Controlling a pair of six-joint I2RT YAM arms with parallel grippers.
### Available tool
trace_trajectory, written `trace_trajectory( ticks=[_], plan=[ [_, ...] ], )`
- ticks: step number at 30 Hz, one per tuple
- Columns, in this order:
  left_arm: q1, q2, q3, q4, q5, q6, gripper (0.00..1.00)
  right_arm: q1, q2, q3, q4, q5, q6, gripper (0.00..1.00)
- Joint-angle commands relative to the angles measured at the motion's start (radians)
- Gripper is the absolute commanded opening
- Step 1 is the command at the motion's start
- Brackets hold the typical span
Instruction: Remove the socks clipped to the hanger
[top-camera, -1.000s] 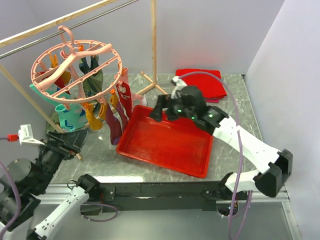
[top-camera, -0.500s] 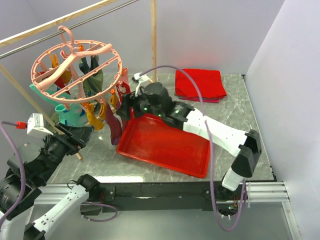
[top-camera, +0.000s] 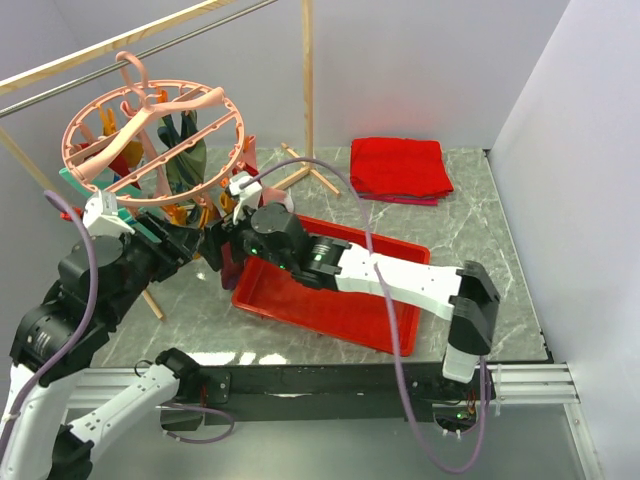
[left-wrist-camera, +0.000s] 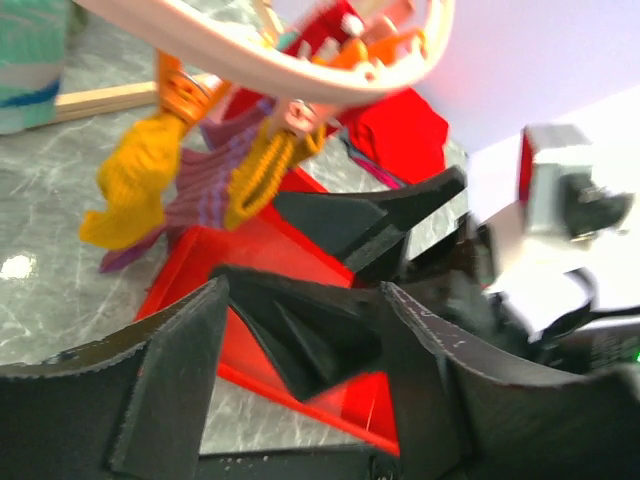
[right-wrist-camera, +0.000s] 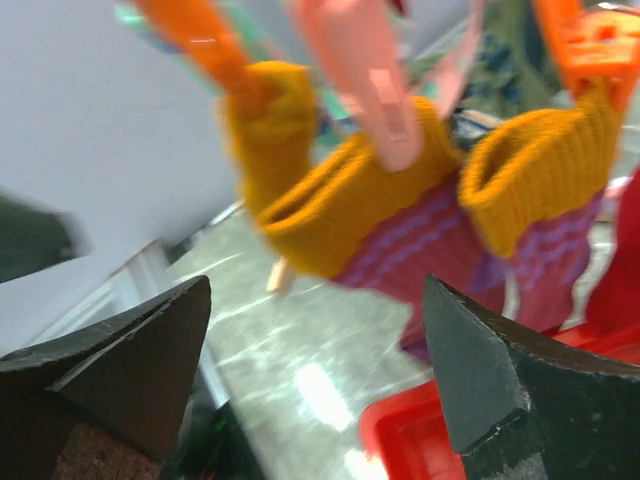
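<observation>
The socks (right-wrist-camera: 340, 215) are dangling from clips on the pink hanger (top-camera: 150, 135) over the table's (top-camera: 480, 230) far-left corner, and the left gripper (top-camera: 195, 243) and right gripper (right-wrist-camera: 318, 290) are hovering beneath its near rim, fingers spread and empty, seemingly lining up on the orange-cuffed pair beside the red tray (top-camera: 330, 310).

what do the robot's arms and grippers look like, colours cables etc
Both arms pair white link shells with bulky black joint housings. The right arm trails a loose purple cable and shows small green lights near its wrist. The left arm carries a white block with a red plug. The left gripper and right gripper each have two broad, wedge-shaped matte black fingers.
</observation>
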Motion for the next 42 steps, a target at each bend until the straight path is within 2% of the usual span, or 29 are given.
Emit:
trace_trajectory(
  ticks=[1,4,8,12,14,16,19,20,25,31,41,42],
  plan=[
    [-0.005,0.017,0.018,0.046,-0.071,-0.023,0.66,0.015,0.069,0.020,0.123,0.159,-0.046,0.90],
    [-0.005,0.050,0.035,0.026,-0.118,-0.055,0.66,0.022,0.096,0.024,0.148,0.233,-0.058,0.84],
    [-0.003,0.093,0.061,0.023,-0.160,-0.087,0.66,0.022,0.086,-0.028,0.241,0.291,-0.060,0.66],
    [-0.005,0.128,0.067,0.050,-0.161,-0.118,0.67,0.022,0.067,-0.046,0.294,0.273,-0.081,0.58],
    [-0.003,0.133,0.064,0.066,-0.163,-0.133,0.68,0.024,0.066,-0.048,0.312,0.252,-0.089,0.49],
    [-0.005,0.136,0.061,0.092,-0.163,-0.150,0.68,0.022,0.072,-0.039,0.306,0.242,-0.081,0.34],
    [-0.003,0.149,0.059,0.112,-0.172,-0.137,0.69,0.024,0.058,-0.057,0.311,0.229,-0.071,0.04],
    [-0.003,0.155,0.061,0.110,-0.178,-0.133,0.70,0.022,0.050,-0.066,0.311,0.218,-0.055,0.00],
    [-0.005,0.197,0.045,0.161,-0.229,-0.081,0.69,0.026,-0.019,-0.102,0.280,0.147,-0.017,0.00],
    [-0.003,0.257,0.055,0.204,-0.244,0.006,0.63,0.042,-0.078,-0.129,0.249,0.109,0.014,0.00],
    [-0.003,0.264,-0.004,0.256,-0.295,0.075,0.63,0.056,-0.115,-0.155,0.220,0.063,0.046,0.00],
    [-0.005,0.261,-0.011,0.270,-0.299,0.081,0.58,0.059,-0.121,-0.157,0.220,0.061,0.048,0.00]
  ],
)
